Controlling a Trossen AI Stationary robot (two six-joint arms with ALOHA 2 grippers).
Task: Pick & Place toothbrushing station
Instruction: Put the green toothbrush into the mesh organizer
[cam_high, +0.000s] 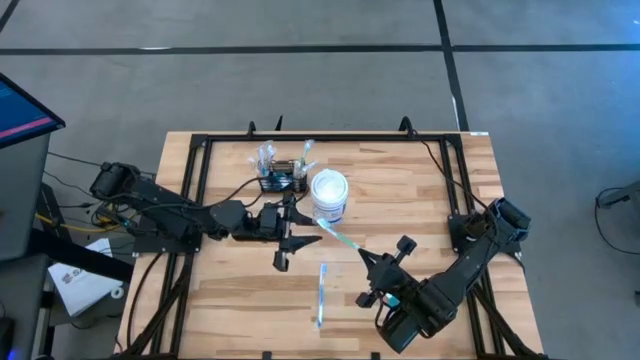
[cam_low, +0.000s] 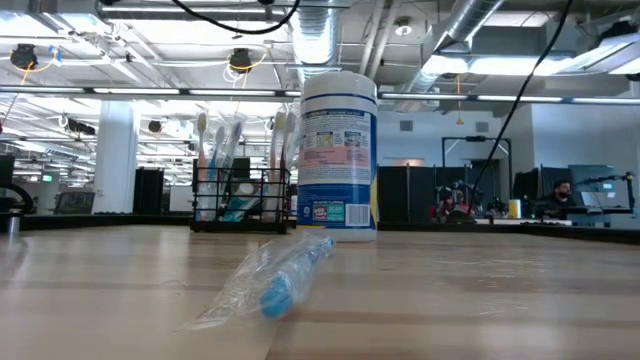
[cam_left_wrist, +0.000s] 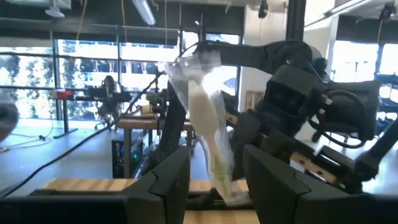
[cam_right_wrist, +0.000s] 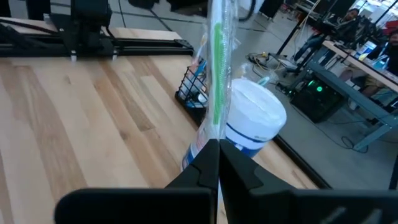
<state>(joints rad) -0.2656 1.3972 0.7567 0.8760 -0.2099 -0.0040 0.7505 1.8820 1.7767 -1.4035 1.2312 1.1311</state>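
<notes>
Black wire toothbrushing station (cam_high: 283, 180) sits at the table's far edge beside one white tub (cam_high: 329, 194). Right gripper (cam_right_wrist: 216, 163) pinches one wrapped toothbrush (cam_right_wrist: 217, 68); left gripper (cam_high: 287, 245) spread. Another wrapped toothbrush (cam_high: 322, 294) lies loose.

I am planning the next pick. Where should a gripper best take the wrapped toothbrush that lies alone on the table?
Probably mid-handle of the wrapped toothbrush, coming from straight above, fingers across its narrow width: it lies flat and long on the table.

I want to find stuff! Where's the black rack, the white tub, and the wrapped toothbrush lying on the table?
black rack (cam_high: 282, 181), high view, wire wall.
white tub (cam_high: 329, 187), high view, lid.
wrapped toothbrush (cam_high: 321, 294), high view, middle.
</notes>
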